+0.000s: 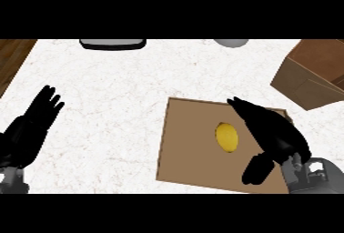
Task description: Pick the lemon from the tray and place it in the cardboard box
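Observation:
A yellow lemon (228,136) lies on a flat brown tray (188,145) in the lower middle of the head view. My right hand (275,134) hovers just right of the lemon with its fingers stretched out and its thumb hanging low; it stands open and holds nothing. The cardboard box (312,73) sits at the far right, partly cut off by the view's edge. My left hand (30,127) rests open at the left edge, fingers up, far from the tray.
At the counter's back edge stands a dark-rimmed grey object (112,43), and a grey rounded object (232,42) is to its right. A wooden surface (12,57) borders the white counter at the upper left.

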You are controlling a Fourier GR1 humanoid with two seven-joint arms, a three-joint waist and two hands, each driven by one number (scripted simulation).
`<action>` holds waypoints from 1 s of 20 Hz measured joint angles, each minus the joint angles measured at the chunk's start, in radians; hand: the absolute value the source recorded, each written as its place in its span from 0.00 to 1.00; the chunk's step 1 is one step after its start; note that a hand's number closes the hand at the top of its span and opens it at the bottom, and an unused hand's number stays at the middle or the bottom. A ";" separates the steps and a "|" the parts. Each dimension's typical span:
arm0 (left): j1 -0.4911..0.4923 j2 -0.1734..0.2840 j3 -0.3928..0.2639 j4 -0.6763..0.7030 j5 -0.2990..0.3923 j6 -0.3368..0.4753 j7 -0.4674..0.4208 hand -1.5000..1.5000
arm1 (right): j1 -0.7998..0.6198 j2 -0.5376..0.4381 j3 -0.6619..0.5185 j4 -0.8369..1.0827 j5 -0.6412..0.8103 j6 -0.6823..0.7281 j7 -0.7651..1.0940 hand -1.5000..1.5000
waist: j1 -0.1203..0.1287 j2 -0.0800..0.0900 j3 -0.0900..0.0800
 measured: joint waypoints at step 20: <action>0.006 -0.102 0.078 -0.046 -0.105 -0.062 0.059 0.50 | 0.029 0.198 -0.020 0.108 0.290 0.084 -0.117 0.00 | 0.000 0.000 0.000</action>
